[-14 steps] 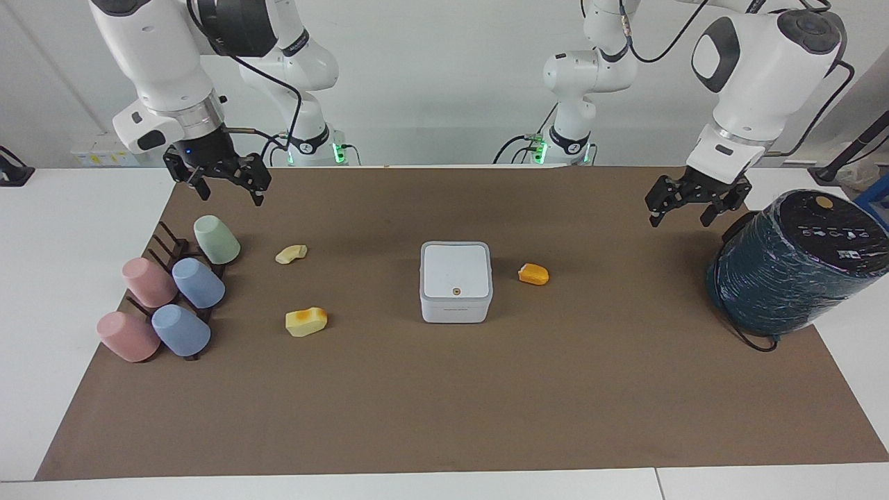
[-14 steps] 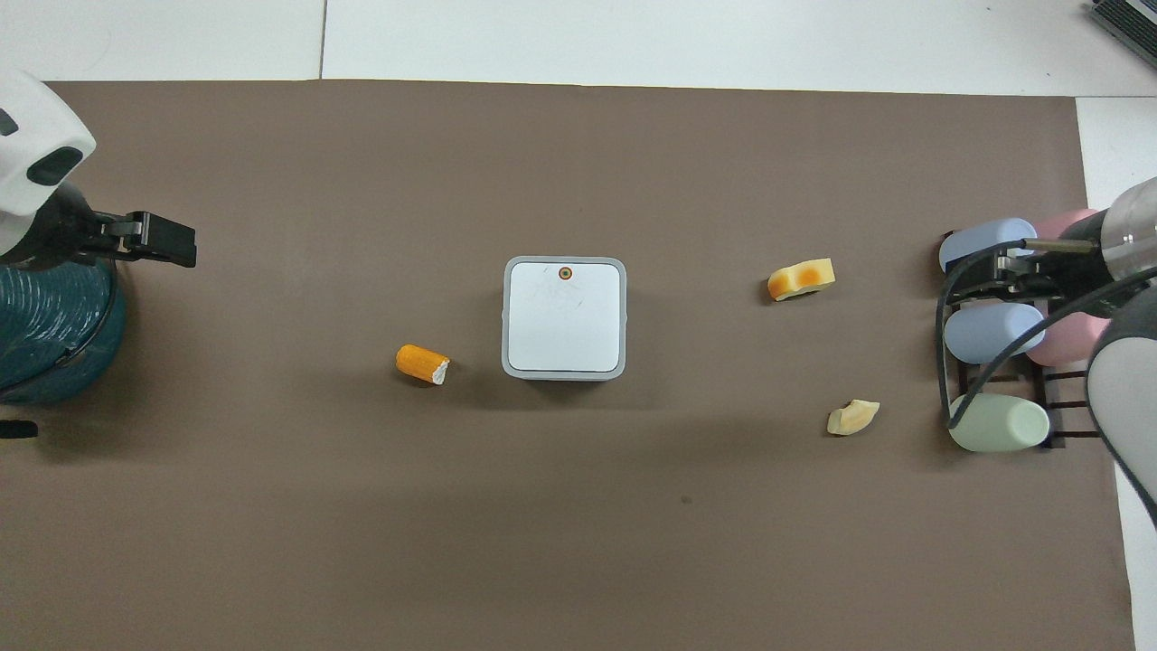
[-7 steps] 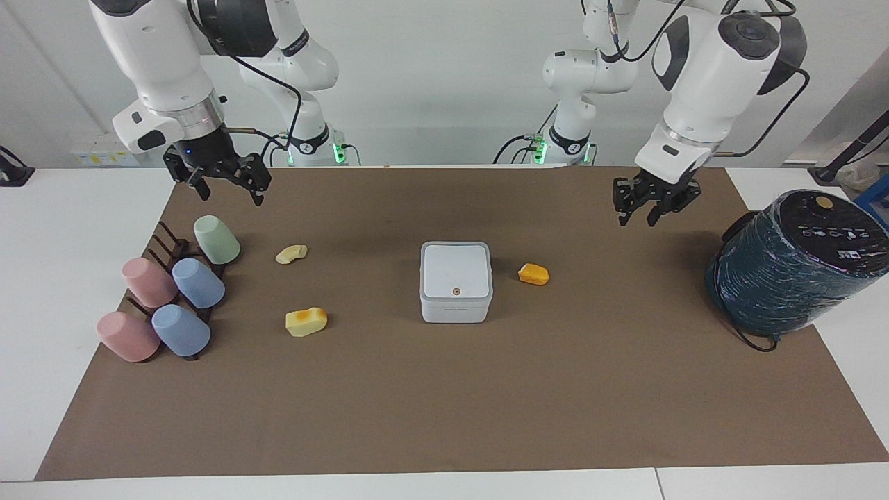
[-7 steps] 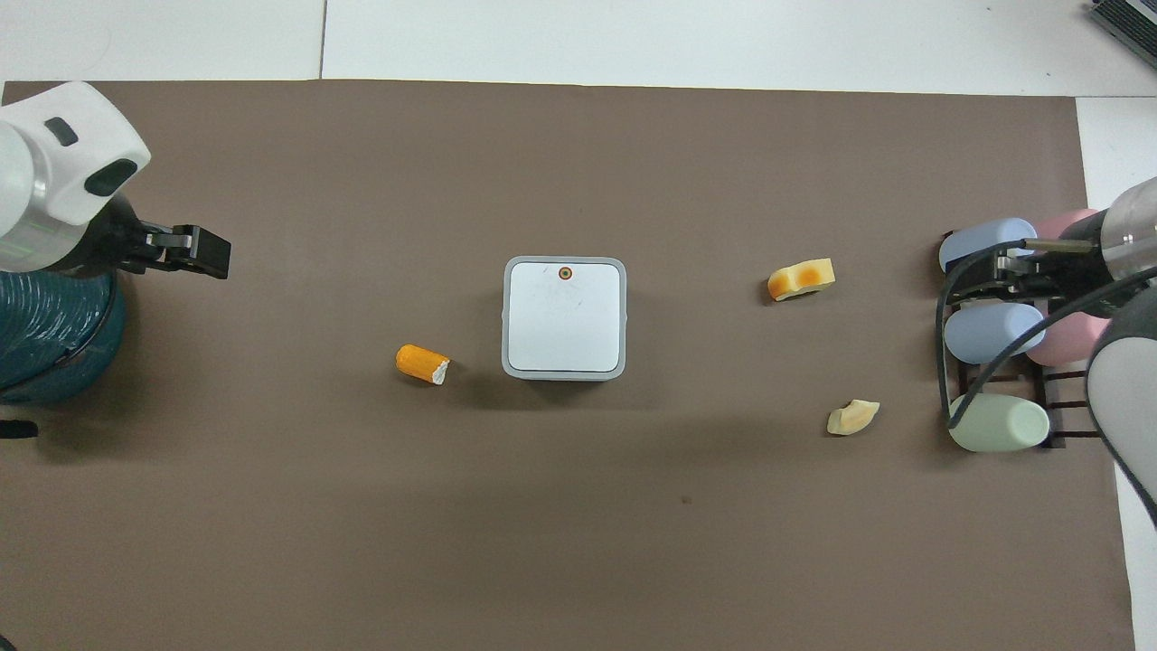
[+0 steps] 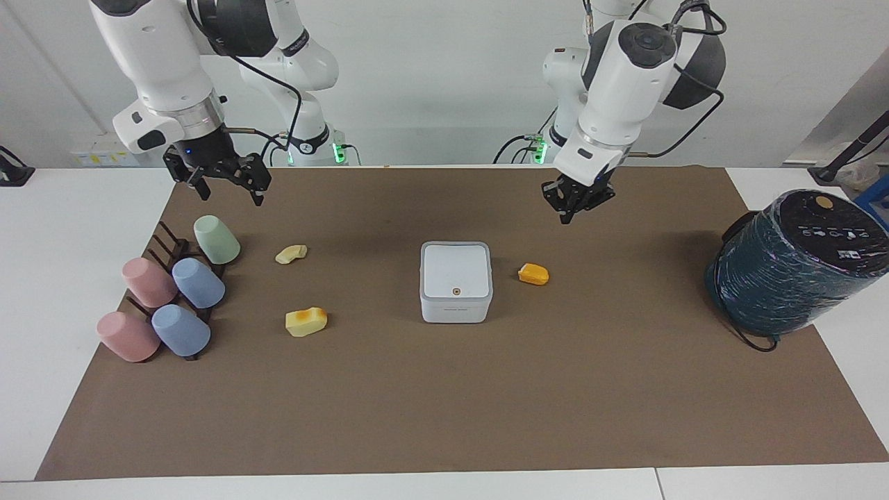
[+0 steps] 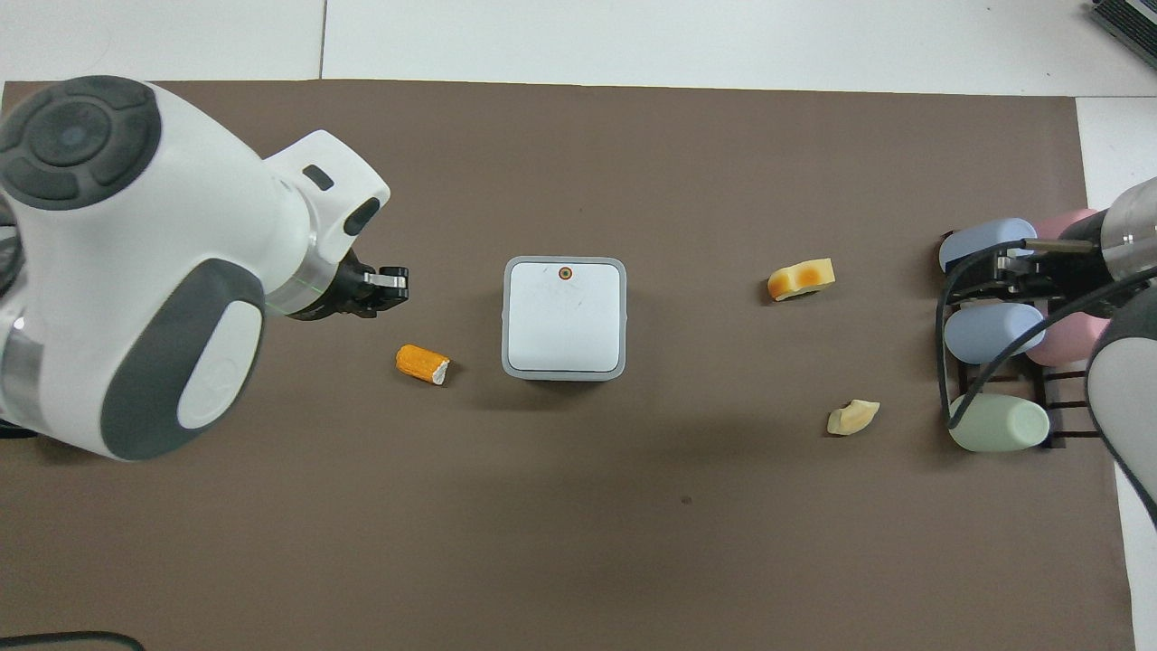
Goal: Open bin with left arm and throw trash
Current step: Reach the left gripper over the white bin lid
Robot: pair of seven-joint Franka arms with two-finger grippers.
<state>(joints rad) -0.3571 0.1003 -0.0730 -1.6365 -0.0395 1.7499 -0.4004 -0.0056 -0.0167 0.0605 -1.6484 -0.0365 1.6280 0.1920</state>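
Note:
The bin [image 5: 455, 281] [image 6: 564, 316] is a small white square box in the middle of the brown mat, lid down, with a round brown button on the lid. Three pieces of trash lie on the mat: an orange lump [image 5: 533, 274] [image 6: 422, 363] beside the bin toward the left arm's end, and a yellow block with an orange patch [image 5: 306, 321] [image 6: 801, 278] and a pale cream lump [image 5: 291, 253] [image 6: 852, 417] toward the right arm's end. My left gripper [image 5: 571, 215] [image 6: 396, 282] hangs shut and empty above the mat near the orange lump. My right gripper [image 5: 229, 194] [image 6: 1003, 271] waits open above the cups.
Several pastel cups [image 5: 173, 295] [image 6: 994, 330] lie on a dark rack at the right arm's end. A large dark teal wrapped cylinder [image 5: 795, 260] stands at the left arm's end; the left arm hides it in the overhead view.
My left arm has swung from beside the teal cylinder toward the bin, and its gripper has gone from open to shut. The right arm has not moved.

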